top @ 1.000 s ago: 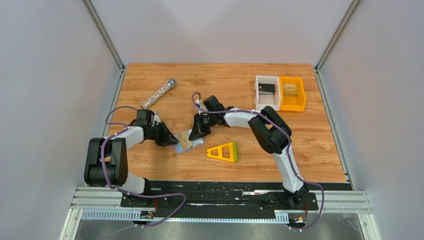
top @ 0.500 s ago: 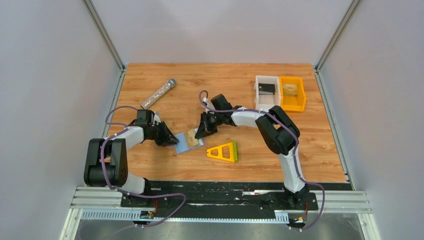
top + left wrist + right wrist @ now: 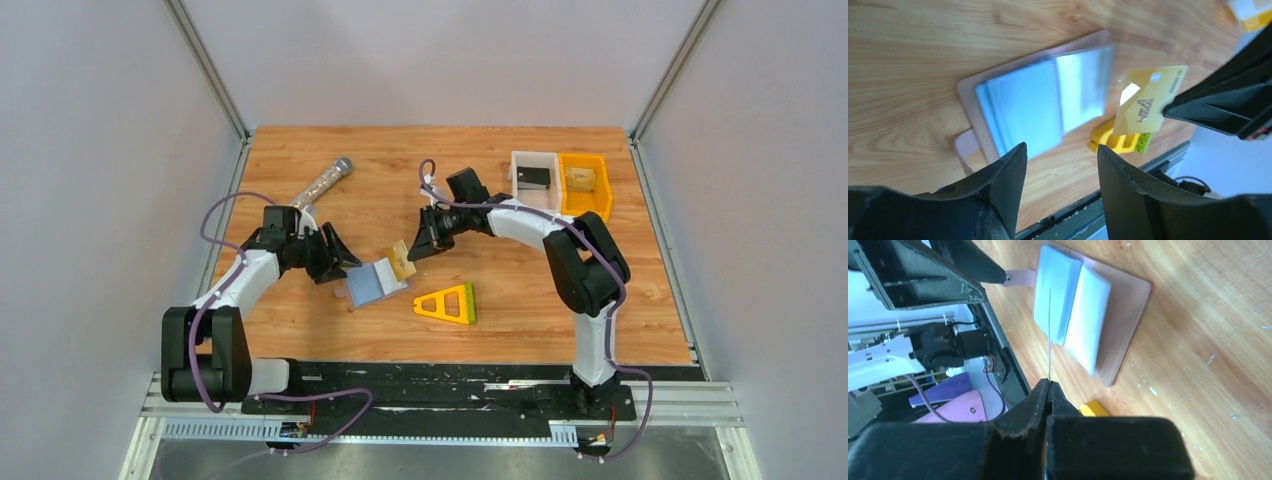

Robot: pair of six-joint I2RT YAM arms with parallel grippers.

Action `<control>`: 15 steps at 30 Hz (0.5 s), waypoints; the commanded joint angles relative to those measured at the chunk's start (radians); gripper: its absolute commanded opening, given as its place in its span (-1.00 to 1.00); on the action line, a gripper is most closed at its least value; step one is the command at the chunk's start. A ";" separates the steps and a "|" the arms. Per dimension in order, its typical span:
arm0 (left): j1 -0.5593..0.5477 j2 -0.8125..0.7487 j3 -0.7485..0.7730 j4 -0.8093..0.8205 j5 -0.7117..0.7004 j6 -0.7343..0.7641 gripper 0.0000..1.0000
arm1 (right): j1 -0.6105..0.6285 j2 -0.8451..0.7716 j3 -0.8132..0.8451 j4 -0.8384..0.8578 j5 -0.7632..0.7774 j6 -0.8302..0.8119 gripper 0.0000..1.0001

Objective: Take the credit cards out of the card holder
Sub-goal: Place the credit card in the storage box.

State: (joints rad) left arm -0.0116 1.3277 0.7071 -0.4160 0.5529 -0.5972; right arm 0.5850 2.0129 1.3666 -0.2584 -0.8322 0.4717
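One credit card (image 3: pixel 1147 100) in right fingers (image 3: pixel 1024 414), one card holder (image 3: pixel 368 285) open.

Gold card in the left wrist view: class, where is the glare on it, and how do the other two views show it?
Left wrist view: a white glare patch sits on the credit card toward its left side, and the card holder sleeves shine too. Right wrist view: the card is edge-on, only a thin pale line. Top external view: even light, no glare, card small.
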 commanded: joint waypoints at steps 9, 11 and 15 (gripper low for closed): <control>-0.032 -0.081 0.091 0.052 0.358 0.042 0.38 | 0.025 -0.151 -0.018 -0.172 -0.258 -0.265 -1.00; -0.051 -0.079 0.097 0.080 0.398 0.028 0.38 | 0.031 -0.158 -0.021 -0.170 -0.266 -0.265 -1.00; -0.089 -0.070 0.098 0.133 0.448 0.008 0.38 | 0.042 -0.166 -0.023 -0.170 -0.292 -0.267 -1.00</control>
State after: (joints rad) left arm -0.0719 1.2751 0.7666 -0.3676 0.8913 -0.5713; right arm 0.6147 1.8973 1.3529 -0.4236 -1.0534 0.2550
